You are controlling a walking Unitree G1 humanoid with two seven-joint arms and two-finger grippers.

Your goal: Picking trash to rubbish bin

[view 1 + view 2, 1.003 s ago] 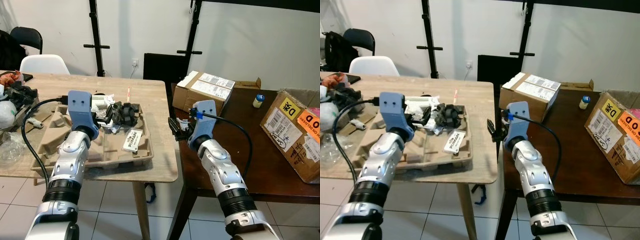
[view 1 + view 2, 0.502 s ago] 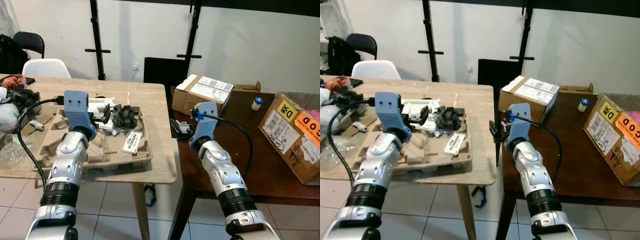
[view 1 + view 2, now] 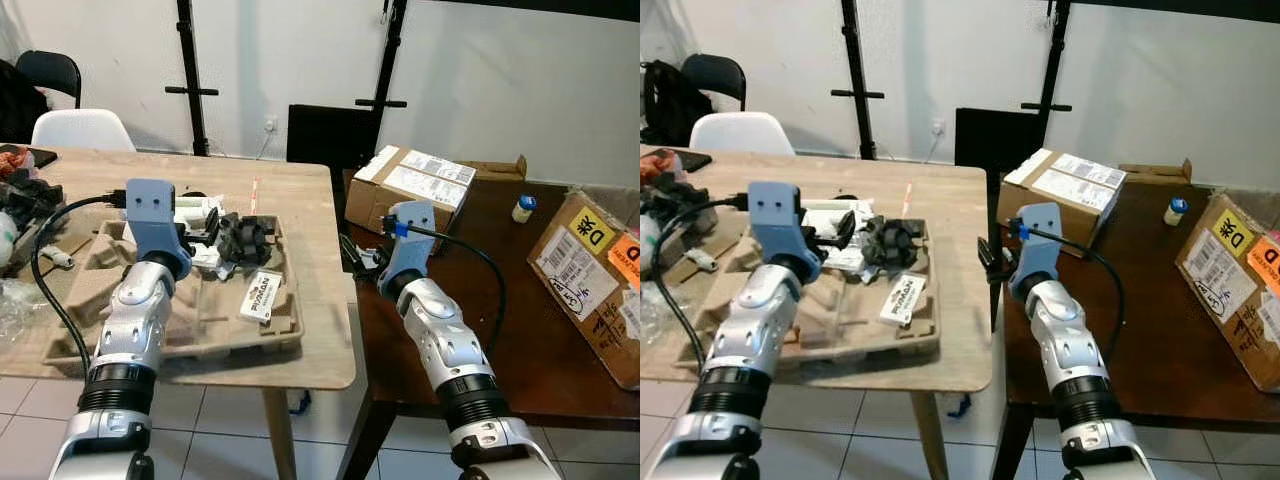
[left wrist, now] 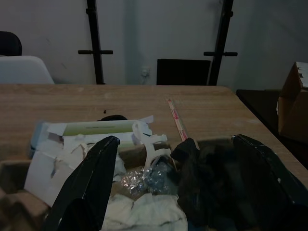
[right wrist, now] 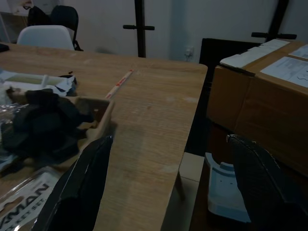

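Left gripper point(image 3: 205, 228) poised with fingers spread wide and empty over the far end of the moulded cardboard tray point(image 3: 190, 330) on the light wooden table point(image 3: 300, 215), aimed at the trash heaped there: black crumpled wad point(image 3: 243, 238), torn white paper point(image 4: 53, 159) and clear plastic scraps point(image 4: 144, 179). White labelled packet point(image 3: 259, 295) lying flat in the tray nearer its front edge, thin paper-wrapped straw point(image 4: 176, 119) on the bare tabletop beyond. Right gripper point(image 3: 352, 254) likewise splayed and empty, held over the gap between the light table and the dark wooden table point(image 3: 520, 300), near a taped cardboard box point(image 3: 408, 188).
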